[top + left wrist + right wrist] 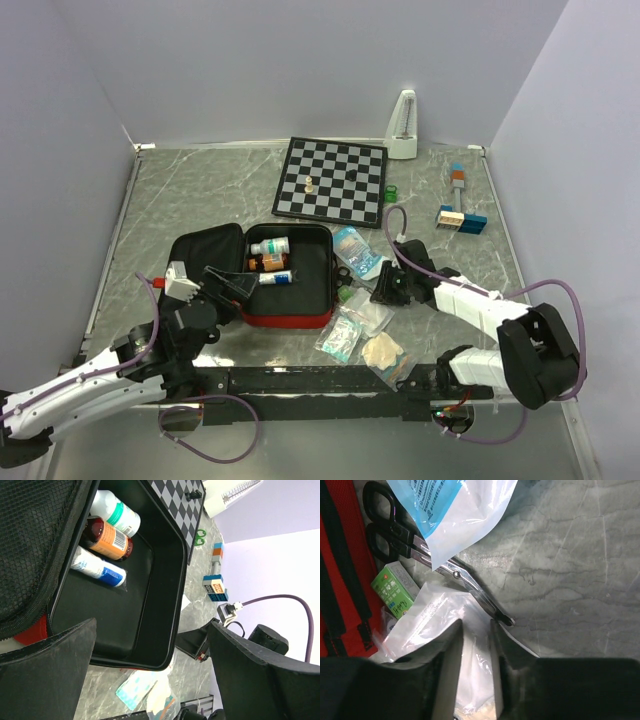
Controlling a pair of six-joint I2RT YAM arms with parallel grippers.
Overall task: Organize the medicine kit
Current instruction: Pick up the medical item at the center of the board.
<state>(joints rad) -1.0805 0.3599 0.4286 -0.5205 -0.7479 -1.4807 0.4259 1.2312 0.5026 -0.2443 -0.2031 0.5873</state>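
Red fabric shows only on the rim and outer wall of the medicine kit. It lies unzipped and spread flat just ahead of the left gripper, and its inside is black throughout. The deep tray half sits straight ahead of that gripper's fingers. At its far end a white bottle with a green band, an amber bottle with an orange label and a white-and-blue tube lie side by side. The lid half, with a black mesh pocket, lies to the gripper's left. Its jaws stand wide apart with nothing between them.

The kit's red wall lies to the left of the right gripper, with black-handled scissors and a small green box between them. Its fingers stand close together over a clear pouch; I cannot tell whether they pinch it.
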